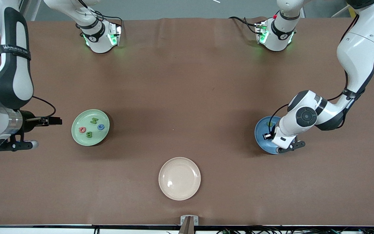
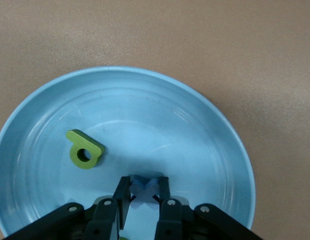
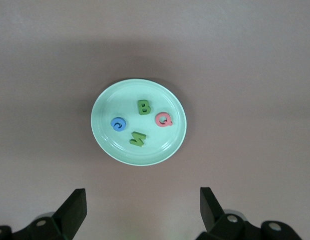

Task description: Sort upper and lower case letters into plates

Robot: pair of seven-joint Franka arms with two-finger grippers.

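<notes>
Two arms are reaching over the brown tabletop, which is carrying three plates. Nearest the front camera, midway between the arms' ends, a cream-white plate is sitting bare. Toward the right arm's end, the pale green plate is holding four letters — a green N, a green B, a red O-like letter and a blue C. Toward the left arm's end, the blue plate is carrying a green p. Hovering over that plate, the left tool is pinching a blue x. Off the green plate's rim, the right tool is waiting with fingers spread wide, holding nothing.
</notes>
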